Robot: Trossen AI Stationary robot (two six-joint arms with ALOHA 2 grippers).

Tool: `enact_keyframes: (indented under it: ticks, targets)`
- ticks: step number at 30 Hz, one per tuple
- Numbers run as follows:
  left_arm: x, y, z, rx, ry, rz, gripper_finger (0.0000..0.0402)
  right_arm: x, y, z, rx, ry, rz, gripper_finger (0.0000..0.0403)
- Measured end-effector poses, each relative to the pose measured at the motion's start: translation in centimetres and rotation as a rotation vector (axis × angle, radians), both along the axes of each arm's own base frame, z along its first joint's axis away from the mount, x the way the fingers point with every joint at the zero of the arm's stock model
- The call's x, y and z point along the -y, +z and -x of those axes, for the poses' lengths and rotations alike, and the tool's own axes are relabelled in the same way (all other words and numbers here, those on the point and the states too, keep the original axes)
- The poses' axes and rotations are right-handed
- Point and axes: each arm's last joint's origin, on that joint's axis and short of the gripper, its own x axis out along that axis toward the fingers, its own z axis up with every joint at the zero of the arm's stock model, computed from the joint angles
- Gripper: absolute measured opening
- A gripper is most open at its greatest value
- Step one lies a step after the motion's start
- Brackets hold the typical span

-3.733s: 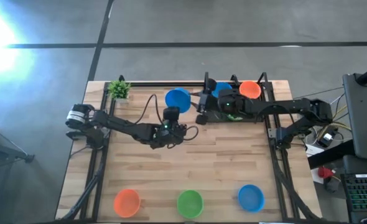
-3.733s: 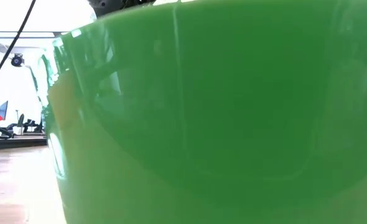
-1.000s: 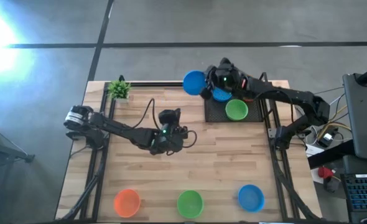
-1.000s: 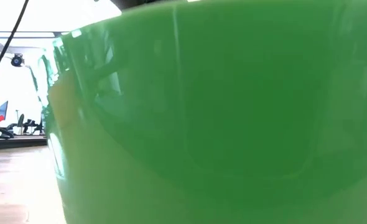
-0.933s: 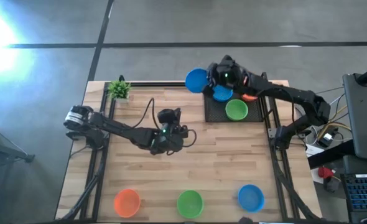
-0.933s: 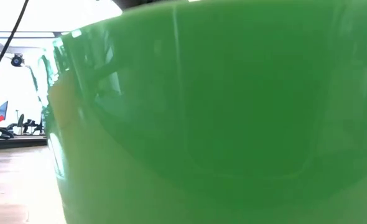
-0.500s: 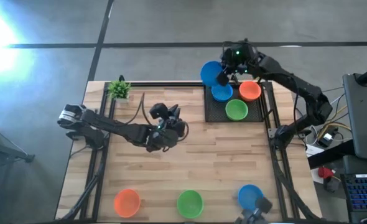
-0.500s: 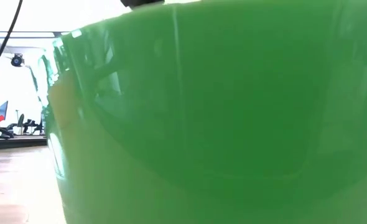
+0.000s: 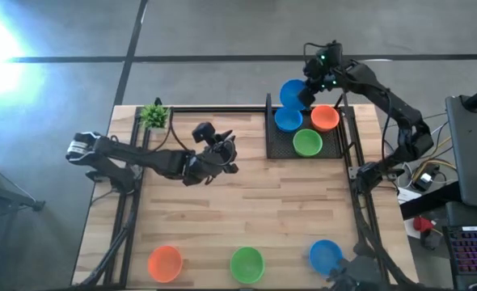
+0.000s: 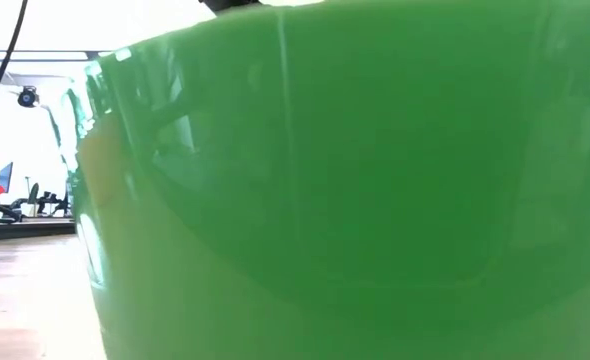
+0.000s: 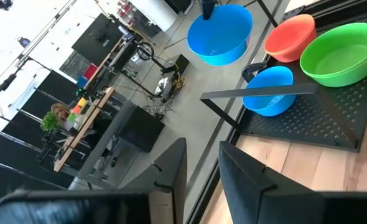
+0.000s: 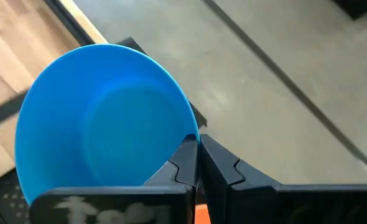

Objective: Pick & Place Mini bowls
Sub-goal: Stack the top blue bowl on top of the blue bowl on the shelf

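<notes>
High view: right end effector [image 9: 307,86] clamped on the rim of a blue bowl [image 9: 292,93], held in the air over the desk's far edge, above the black tray [image 9: 272,145]. In the tray: second blue bowl [image 9: 288,120], orange bowl [image 9: 325,118], green bowl [image 9: 307,143]. Left end effector [image 9: 222,155] hovers over mid desk [image 9: 287,210], fingers apart, holding nothing. Near edge: orange bowl [image 9: 165,263], green bowl [image 9: 246,264], blue bowl [image 9: 325,255]. Plant [image 9: 154,116] at far-left corner. Low view: green bowl wall [image 10: 335,180] fills the frame. Left wrist view: own fingers [image 11: 171,171] spread, empty; lifted blue bowl [image 11: 221,34] above tray bowls. Right wrist view: fingers [image 12: 183,163] pinched shut on blue bowl rim [image 12: 102,124].
</notes>
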Motion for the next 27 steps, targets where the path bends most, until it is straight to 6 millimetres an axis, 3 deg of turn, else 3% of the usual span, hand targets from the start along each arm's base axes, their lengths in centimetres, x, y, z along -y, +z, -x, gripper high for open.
enact_keyframes:
  ticks: [6, 17, 27]
  targets:
    - [-0.1, 0.2, 0.2, 0.001, 0.001, 0.000, 0.0092, 1.7, -1.7, 0.6, 0.019, -0.012, -0.086, 0.0008]
    - [-0.1, 0.0, 0.3, -0.022, 0.001, -0.001, 0.0092, 4.7, -7.2, -0.9, -0.059, -0.019, -0.241, 0.0008]
    - [-0.1, 0.0, 0.3, -0.027, 0.001, -0.004, 0.0092, 6.0, -10.1, -1.8, -0.083, -0.030, -0.306, 0.0008]
